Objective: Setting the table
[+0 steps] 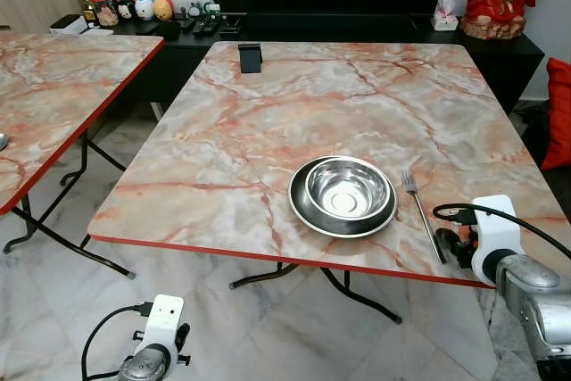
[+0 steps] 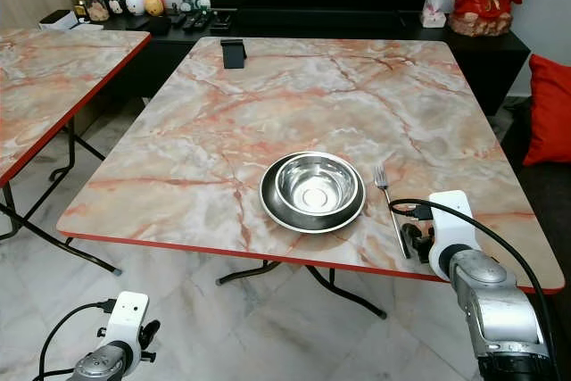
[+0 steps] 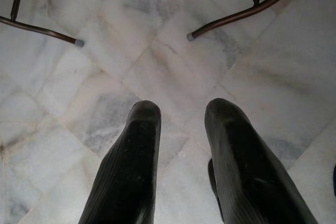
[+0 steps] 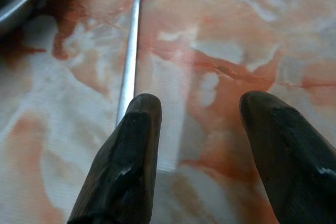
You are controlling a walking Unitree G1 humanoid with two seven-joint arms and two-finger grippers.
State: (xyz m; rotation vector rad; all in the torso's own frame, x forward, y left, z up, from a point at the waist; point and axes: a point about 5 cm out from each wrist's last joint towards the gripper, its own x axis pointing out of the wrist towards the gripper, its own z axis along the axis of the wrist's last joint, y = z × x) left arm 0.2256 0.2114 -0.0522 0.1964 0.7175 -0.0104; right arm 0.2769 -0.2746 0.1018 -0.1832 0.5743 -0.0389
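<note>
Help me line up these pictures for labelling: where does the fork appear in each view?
Left eye view: fork lies on the table, right of the plate, tines pointing away from the robot.
Right eye view: fork lies between the plate and the right gripper.
Left wrist view: floor tiles and table feet beyond the left gripper; no fork.
Right wrist view: fork runs ahead of the open jaws.
Shared landmark: steel plate holding the bowl.

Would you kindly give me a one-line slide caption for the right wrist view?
Right gripper, jaws open, low over the marble table, one finger at the handle end of the fork.
</note>
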